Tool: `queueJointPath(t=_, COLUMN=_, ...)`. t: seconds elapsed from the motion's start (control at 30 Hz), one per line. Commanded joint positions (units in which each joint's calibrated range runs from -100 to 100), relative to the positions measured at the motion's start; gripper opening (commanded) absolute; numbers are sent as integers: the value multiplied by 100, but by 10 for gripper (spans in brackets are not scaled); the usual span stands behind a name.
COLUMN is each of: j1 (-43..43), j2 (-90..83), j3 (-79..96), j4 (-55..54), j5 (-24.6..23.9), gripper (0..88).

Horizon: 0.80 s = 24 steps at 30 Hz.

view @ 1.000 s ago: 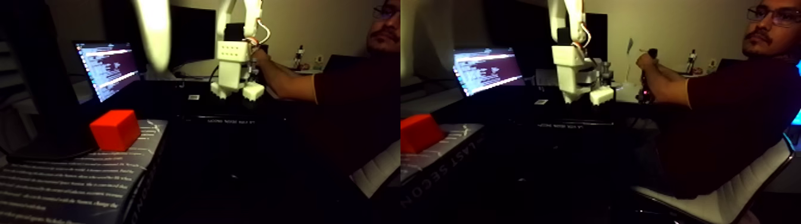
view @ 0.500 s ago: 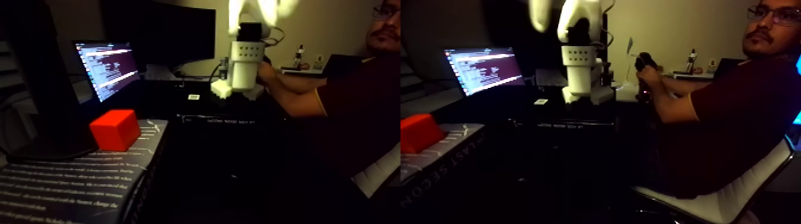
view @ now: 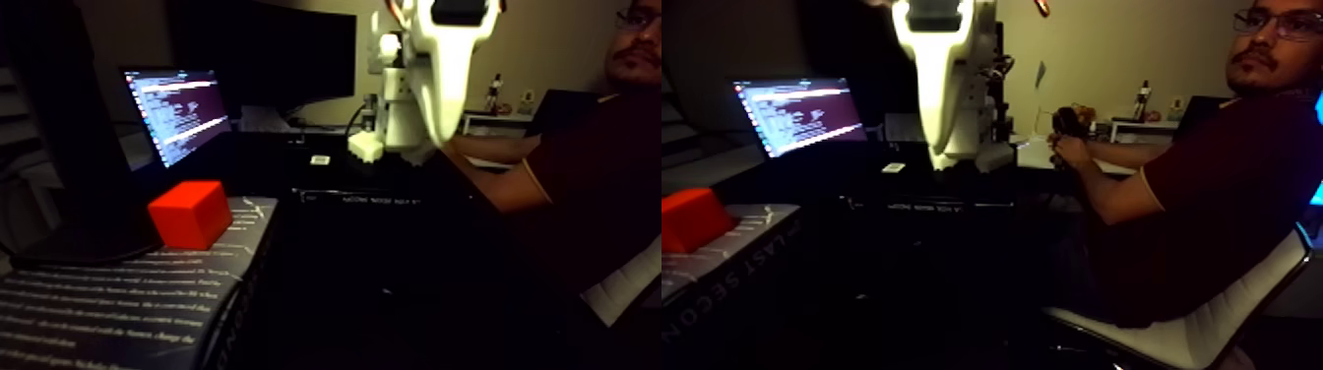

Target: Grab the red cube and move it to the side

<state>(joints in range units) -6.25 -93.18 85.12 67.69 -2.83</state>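
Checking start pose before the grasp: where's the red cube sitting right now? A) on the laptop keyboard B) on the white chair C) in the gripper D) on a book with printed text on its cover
D: the red cube rests on the book, whose cover shows lines of text, apart from the white arm.

The fixed view is one wide picture holding two nearly equal halves side by side. Both look from low, close to the book (view: 128,295) carrying the red cube (view: 190,214), across the dark table toward the white arm (view: 443,69), laptop (view: 177,110) and seated person (view: 1211,187). The right half appears shifted rightward, though dimness limits certainty.
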Motion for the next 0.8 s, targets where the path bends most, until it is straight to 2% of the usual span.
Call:
queueJointPath(t=0.0, j1=93, j2=-287, j3=318, j4=-54, j5=-65, gripper=6)
queueJointPath(t=0.2, j1=467, j2=-564, j3=581, j4=-46, j5=-70, gripper=6)
queueJointPath(t=0.77, j1=242, j2=-623, j3=962, j4=-122, j5=27, gripper=6)
